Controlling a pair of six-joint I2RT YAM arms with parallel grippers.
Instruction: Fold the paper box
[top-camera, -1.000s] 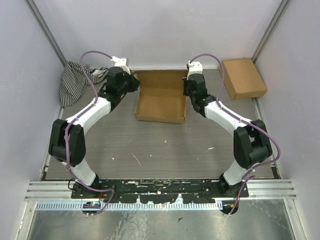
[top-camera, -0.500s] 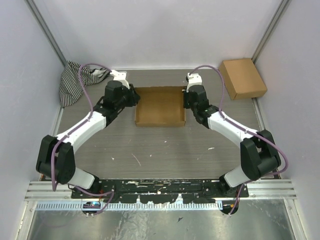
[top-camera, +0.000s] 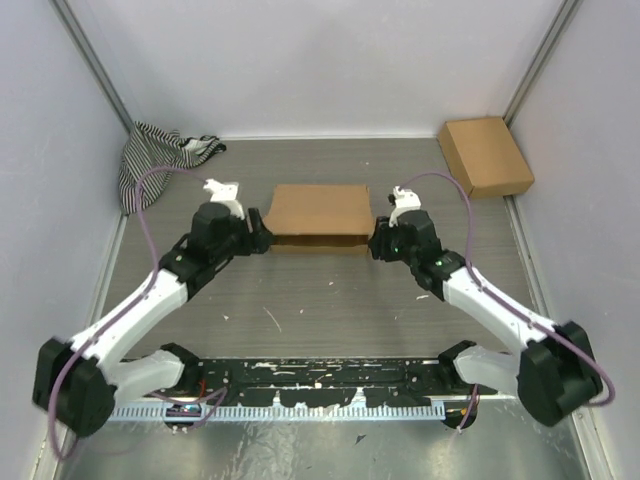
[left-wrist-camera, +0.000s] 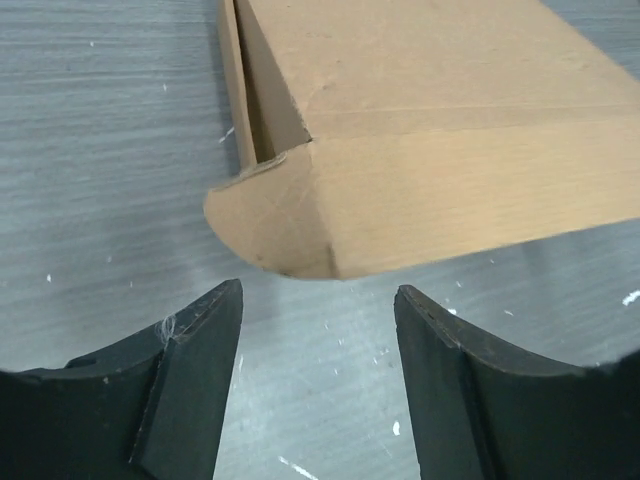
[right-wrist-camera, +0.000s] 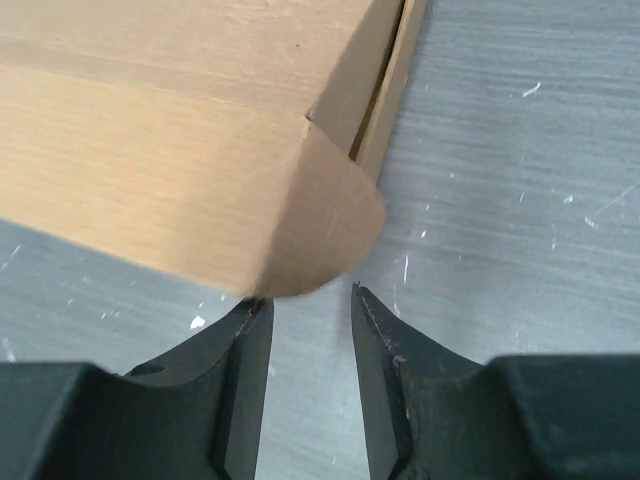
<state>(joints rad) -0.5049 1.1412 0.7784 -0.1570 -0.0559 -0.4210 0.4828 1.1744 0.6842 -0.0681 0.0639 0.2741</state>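
Observation:
The paper box (top-camera: 318, 214) lies in the middle of the table as a shallow brown box with its lid folded partly down over it. Its rounded left front lid corner (left-wrist-camera: 270, 225) sticks out just ahead of my left gripper (left-wrist-camera: 318, 300), which is open with nothing between its fingers. The rounded right front corner (right-wrist-camera: 325, 235) hangs just ahead of my right gripper (right-wrist-camera: 310, 295), also open and empty, with its left fingertip right under the flap's edge. From above, the left gripper (top-camera: 262, 238) and right gripper (top-camera: 375, 243) flank the box's front corners.
A smaller ready-made brown cardboard box (top-camera: 487, 156) sits at the back right by the wall. A black-and-white striped cloth (top-camera: 150, 160) is bunched in the back left corner. Grey walls enclose the table on three sides.
The lid has come down from open to partly closed over the box. Both arms swung toward the near side with it, and both grippers went from shut to open, letting go of the lid corners.

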